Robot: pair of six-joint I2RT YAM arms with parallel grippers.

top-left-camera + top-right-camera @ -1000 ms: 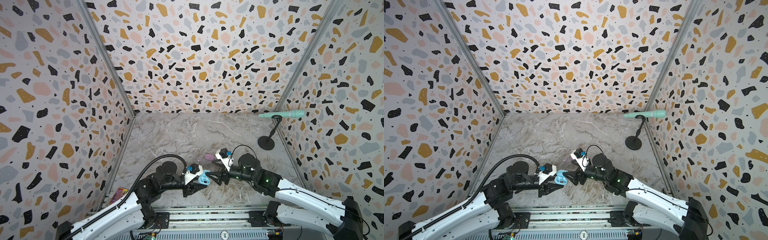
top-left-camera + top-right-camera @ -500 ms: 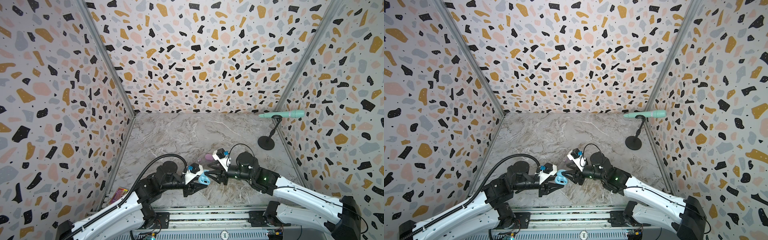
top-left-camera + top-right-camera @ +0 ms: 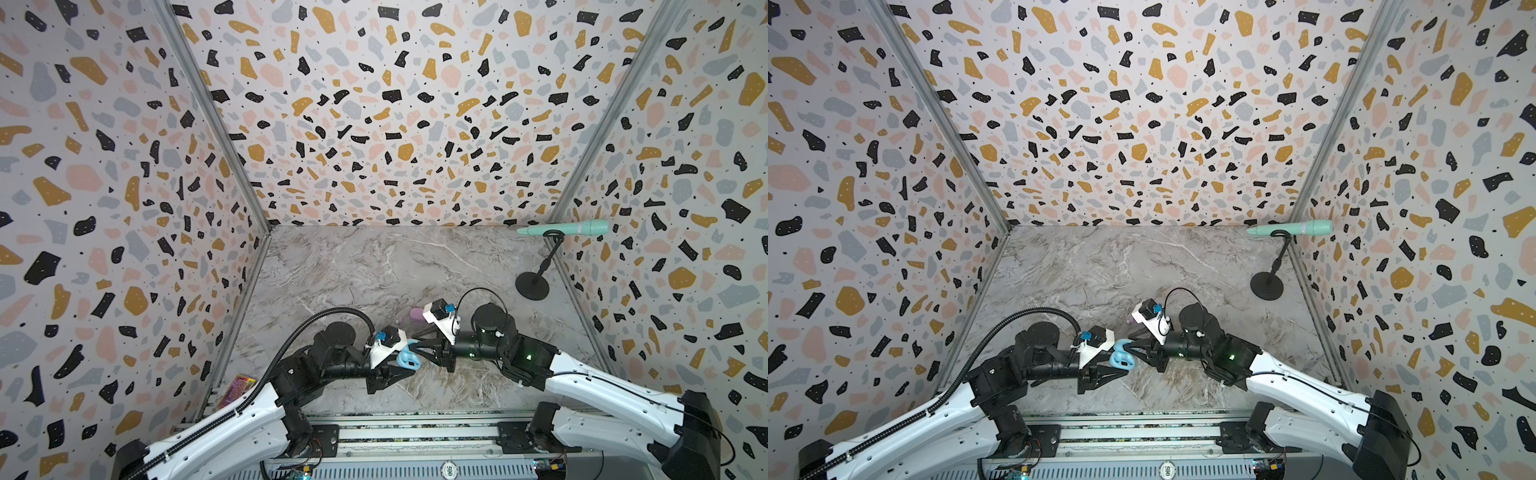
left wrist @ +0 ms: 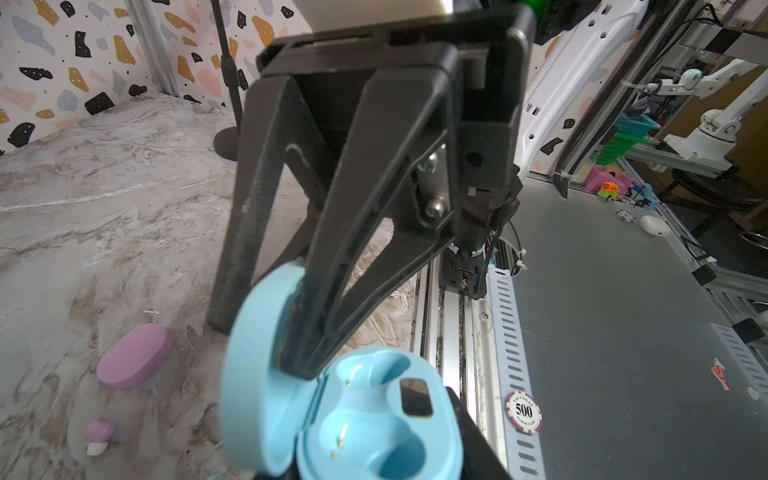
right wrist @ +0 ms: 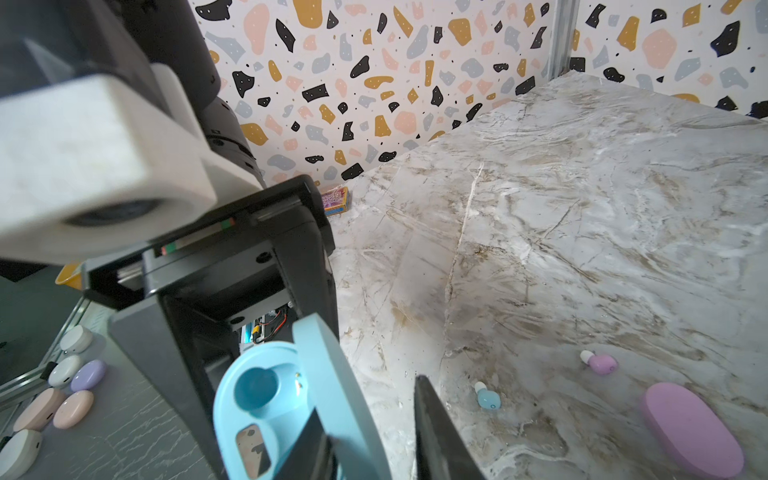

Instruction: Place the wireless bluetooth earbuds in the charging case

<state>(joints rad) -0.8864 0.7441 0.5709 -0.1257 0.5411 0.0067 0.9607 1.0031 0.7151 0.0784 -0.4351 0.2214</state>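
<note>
Marble table [image 3: 374, 270] has open room behind the blue case [image 3: 407, 360], walls [image 3: 374, 124] well away. Left gripper [image 3: 401, 368] squeezes that open case. Right gripper [image 5: 374, 440] holds its jaws apart around the lid [image 5: 332, 374]. Blue earbud [image 5: 488, 397] and pink earbud [image 5: 600, 363], white-tipped, lie near it.

Both top views reach me bright and evenly lit from overhead, with only soft, faint shadows on the marble tabletop [image 3: 374, 266]. The wide lens bends the picture towards the edges, so the aluminium corner posts [image 3: 216, 124] splay outward. In the left wrist view the blue charging case [image 4: 365, 419] sits so close to the lens that it goes soft. In the right wrist view the white camera housing [image 5: 83, 166] is badly blurred, while the tabletop behind stays sharp and carries a pale sheen.
</note>
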